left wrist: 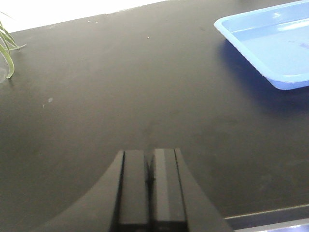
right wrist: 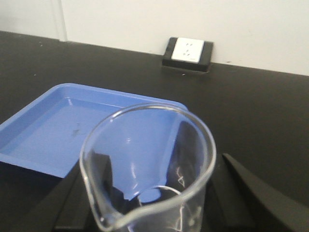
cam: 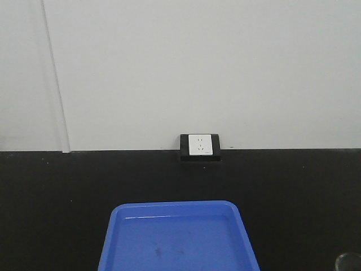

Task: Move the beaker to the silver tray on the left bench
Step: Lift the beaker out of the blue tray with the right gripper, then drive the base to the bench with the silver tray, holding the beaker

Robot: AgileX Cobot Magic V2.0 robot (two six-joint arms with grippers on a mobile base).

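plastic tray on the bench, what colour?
Blue. The tray shows best in the exterior front view.

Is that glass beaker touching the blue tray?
Apart. The front view shows bare black bench between the beaker, low at the right edge, and the tray.

beaker [right wrist: 147, 169] is clear glass, empty, held upright in the right gripper, pouring lip toward the wrist cam, faint printed marks

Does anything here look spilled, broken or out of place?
Nothing really stands out. The small clear glass beaker is upright and looks intact. The blue plastic tray lies flat on the black bench, with only faint dark smudges on its floor.
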